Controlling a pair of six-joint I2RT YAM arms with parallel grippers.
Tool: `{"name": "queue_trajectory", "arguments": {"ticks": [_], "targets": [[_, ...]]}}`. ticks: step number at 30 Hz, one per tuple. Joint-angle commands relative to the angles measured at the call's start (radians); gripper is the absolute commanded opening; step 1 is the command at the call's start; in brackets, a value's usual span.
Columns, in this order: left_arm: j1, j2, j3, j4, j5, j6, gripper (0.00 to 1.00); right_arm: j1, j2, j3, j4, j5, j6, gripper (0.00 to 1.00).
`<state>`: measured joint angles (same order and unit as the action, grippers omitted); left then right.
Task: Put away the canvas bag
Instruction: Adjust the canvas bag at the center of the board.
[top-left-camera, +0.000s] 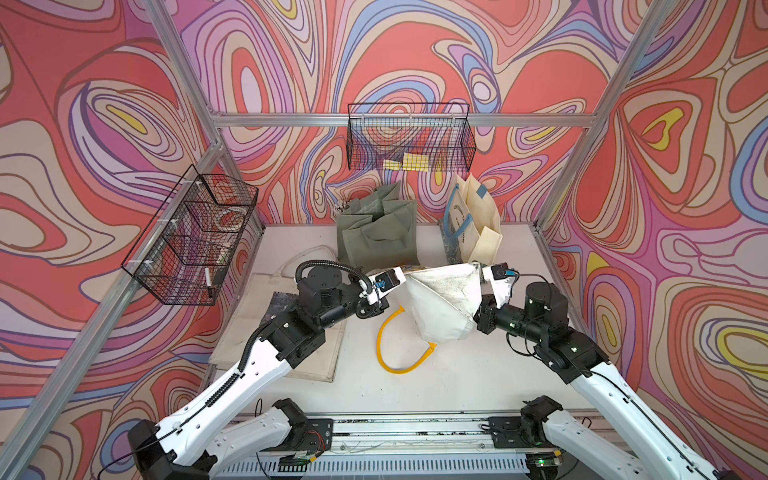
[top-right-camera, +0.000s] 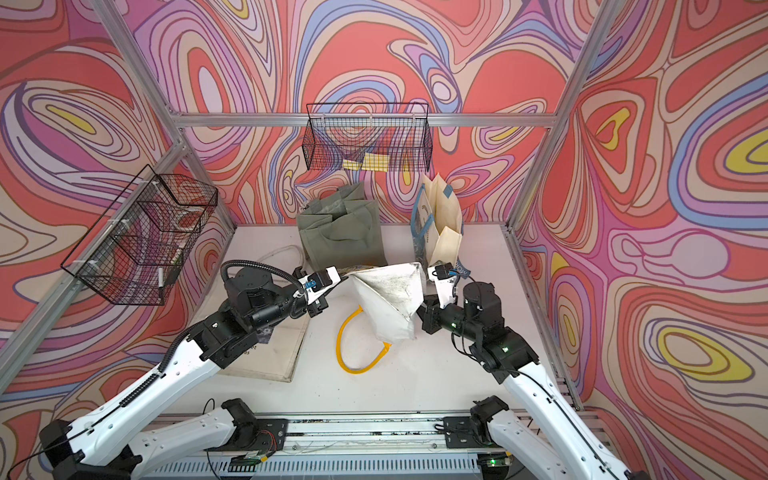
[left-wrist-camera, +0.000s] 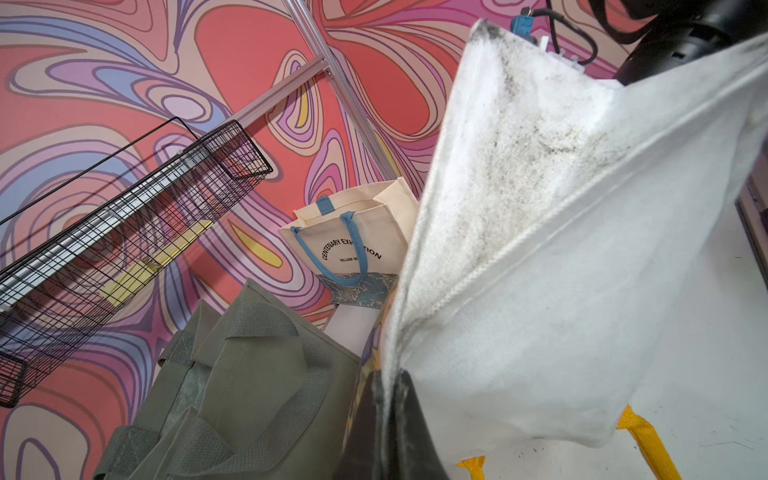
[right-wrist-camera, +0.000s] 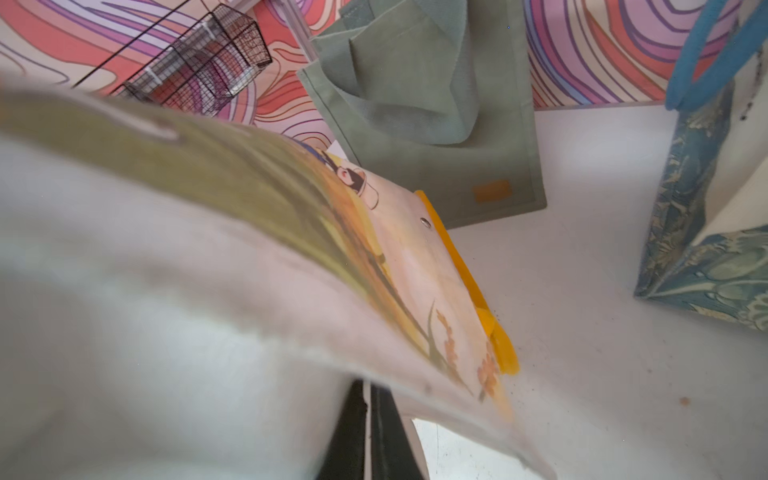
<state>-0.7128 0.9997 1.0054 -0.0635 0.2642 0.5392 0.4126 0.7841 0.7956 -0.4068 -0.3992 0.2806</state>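
The canvas bag (top-left-camera: 440, 303) (top-right-camera: 386, 299) is white, smudged with grey, and has yellow handles (top-left-camera: 390, 357). It hangs stretched between both arms above the middle of the table. My left gripper (top-left-camera: 405, 276) (left-wrist-camera: 392, 386) is shut on the bag's left upper corner, with a fold of cloth pinched between the jaws. My right gripper (top-left-camera: 478, 269) (right-wrist-camera: 368, 388) is shut on the bag's right side, below the upper corner. In the right wrist view the bag's printed side (right-wrist-camera: 415, 266) shows only as a slanting band. The handles droop onto the table.
A green bag (top-left-camera: 378, 237) and a cream bag with blue handles (top-left-camera: 473, 224) stand at the back of the table (top-left-camera: 457, 386). A flat beige bag (top-left-camera: 257, 332) lies under the left arm. Wire baskets hang on the back wall (top-left-camera: 409, 139) and left wall (top-left-camera: 191, 237).
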Motion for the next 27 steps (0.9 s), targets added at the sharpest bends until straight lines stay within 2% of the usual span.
{"name": "queue_trajectory", "arguments": {"ticks": [1,6,11,16,18,22,27], "targets": [[-0.009,0.001,0.021,0.019,-0.017,0.021,0.0,0.008,-0.035,0.089,-0.132,0.085,-0.078,0.1],[0.024,-0.005,0.047,0.005,0.017,0.025,0.0,0.007,-0.106,0.15,-0.297,0.157,-0.137,0.1],[0.029,0.004,0.068,-0.007,0.029,0.03,0.0,0.008,-0.133,0.131,-0.295,-0.002,-0.124,0.1],[0.028,0.012,0.069,0.006,0.057,0.02,0.0,0.007,-0.153,0.065,-0.211,-0.069,-0.095,0.1],[0.028,0.016,0.066,0.009,0.07,0.011,0.0,0.007,-0.138,0.05,-0.177,-0.065,-0.086,0.09],[0.026,0.013,0.049,0.034,0.078,-0.014,0.0,0.007,-0.085,0.022,-0.051,-0.131,-0.03,0.09],[0.014,0.011,0.02,0.063,0.083,-0.038,0.0,0.008,-0.078,-0.032,0.108,-0.129,0.045,0.08]]}}
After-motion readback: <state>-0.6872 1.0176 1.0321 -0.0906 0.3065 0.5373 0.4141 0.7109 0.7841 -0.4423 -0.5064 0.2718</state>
